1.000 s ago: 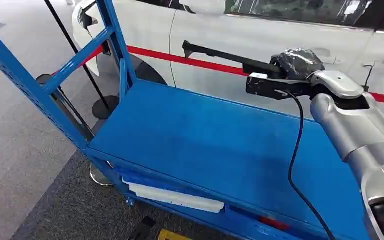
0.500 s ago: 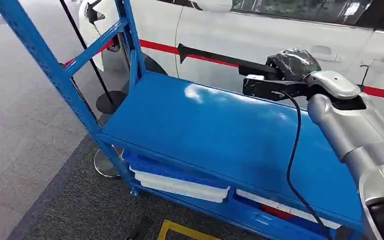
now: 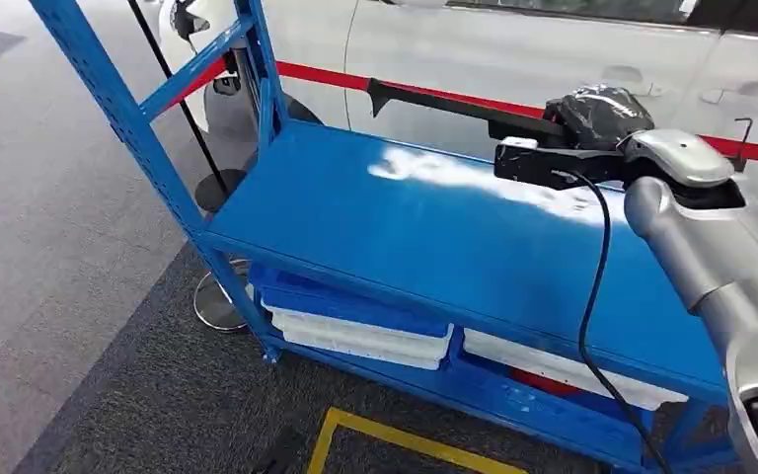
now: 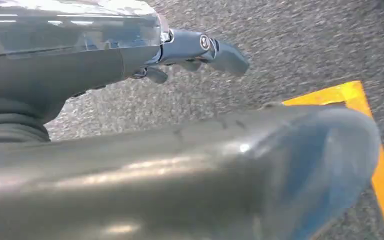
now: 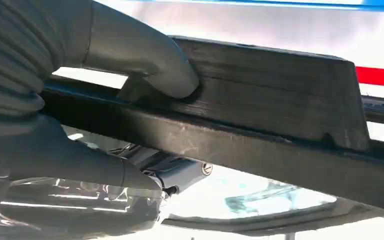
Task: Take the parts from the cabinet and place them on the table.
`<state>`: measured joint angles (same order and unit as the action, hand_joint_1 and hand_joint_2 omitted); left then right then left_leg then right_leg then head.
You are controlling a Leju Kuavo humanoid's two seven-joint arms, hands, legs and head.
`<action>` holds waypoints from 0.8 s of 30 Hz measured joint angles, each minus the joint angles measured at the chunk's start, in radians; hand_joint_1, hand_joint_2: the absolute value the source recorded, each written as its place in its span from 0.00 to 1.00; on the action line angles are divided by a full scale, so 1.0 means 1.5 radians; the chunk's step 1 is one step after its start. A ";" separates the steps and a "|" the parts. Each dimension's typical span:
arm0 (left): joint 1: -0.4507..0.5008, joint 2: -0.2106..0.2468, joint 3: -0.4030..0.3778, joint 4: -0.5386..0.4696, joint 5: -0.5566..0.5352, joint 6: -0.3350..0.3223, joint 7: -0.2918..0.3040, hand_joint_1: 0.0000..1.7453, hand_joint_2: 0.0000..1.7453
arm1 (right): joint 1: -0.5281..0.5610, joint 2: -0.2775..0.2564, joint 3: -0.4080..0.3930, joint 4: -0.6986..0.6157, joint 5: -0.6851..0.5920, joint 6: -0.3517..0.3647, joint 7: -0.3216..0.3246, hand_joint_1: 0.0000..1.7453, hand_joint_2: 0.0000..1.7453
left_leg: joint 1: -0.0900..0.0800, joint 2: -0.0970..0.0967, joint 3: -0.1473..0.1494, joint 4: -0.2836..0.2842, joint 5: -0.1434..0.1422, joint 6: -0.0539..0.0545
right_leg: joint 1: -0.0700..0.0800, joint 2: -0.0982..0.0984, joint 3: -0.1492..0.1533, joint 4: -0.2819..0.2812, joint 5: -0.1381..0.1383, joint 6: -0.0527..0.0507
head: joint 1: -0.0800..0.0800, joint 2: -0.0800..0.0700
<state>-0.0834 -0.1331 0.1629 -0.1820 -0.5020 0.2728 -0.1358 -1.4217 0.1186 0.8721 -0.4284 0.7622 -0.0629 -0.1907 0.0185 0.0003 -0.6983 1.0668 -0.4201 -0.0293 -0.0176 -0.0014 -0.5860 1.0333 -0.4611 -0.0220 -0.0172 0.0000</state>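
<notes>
Long black moulded plastic part (image 3: 454, 101), bar-shaped with a blocky raised section, is in your right hand (image 3: 592, 117), held in the air over the far edge of the blue metal bench (image 3: 434, 237), not touching the top. In the right wrist view the thumb (image 5: 150, 65) presses on the raised block of the part (image 5: 260, 105) and the rest of the hand wraps below, so it's clamped around the bar near one end. Most of the length sticks out toward the bench's far left corner. It looks stiff and fairly light, but held this far from its middle it will likely want to tip or twist. The smooth finish could slip, so keep the grip at the block. Set it down flat mid-bench. Your left hand (image 4: 200, 50) hangs over grey carpet, holding nothing, fingers loosely curled. White and blue trays (image 3: 355, 331) sit on the lower shelf.
</notes>
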 joint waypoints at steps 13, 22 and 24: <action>-0.006 -0.002 0.000 0.000 -0.012 -0.001 -0.003 0.00 0.00 | -0.007 -0.037 0.006 -0.024 0.005 0.002 -0.005 1.00 1.00 | -0.015 -0.001 0.116 -0.035 -0.049 0.025 | 0.004 -0.002 -0.074 -0.012 0.091 0.022 | -0.002 0.000; -0.007 -0.006 0.000 0.000 -0.012 0.002 -0.003 0.00 0.00 | -0.012 -0.087 0.010 -0.068 -0.006 0.025 0.002 1.00 1.00 | -0.007 0.004 0.054 -0.046 0.018 0.039 | 0.002 0.001 -0.120 0.206 -0.059 0.040 | -0.002 0.000; -0.007 -0.006 0.000 0.000 -0.012 0.002 -0.003 0.00 0.00 | -0.014 -0.091 0.010 -0.077 -0.009 0.032 0.004 1.00 1.00 | -0.006 0.005 0.031 -0.040 0.032 0.036 | 0.000 0.001 -0.076 0.172 -0.009 0.041 | -0.002 0.000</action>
<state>-0.0943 -0.1423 0.1625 -0.1820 -0.5207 0.2758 -0.1408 -1.4425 -0.0183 0.8877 -0.5432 0.7484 -0.0157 -0.1854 0.0095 0.0070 -0.6525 1.0066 -0.3726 0.0241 -0.0174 0.0000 -0.7007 1.2912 -0.4742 0.0402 -0.0198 0.0000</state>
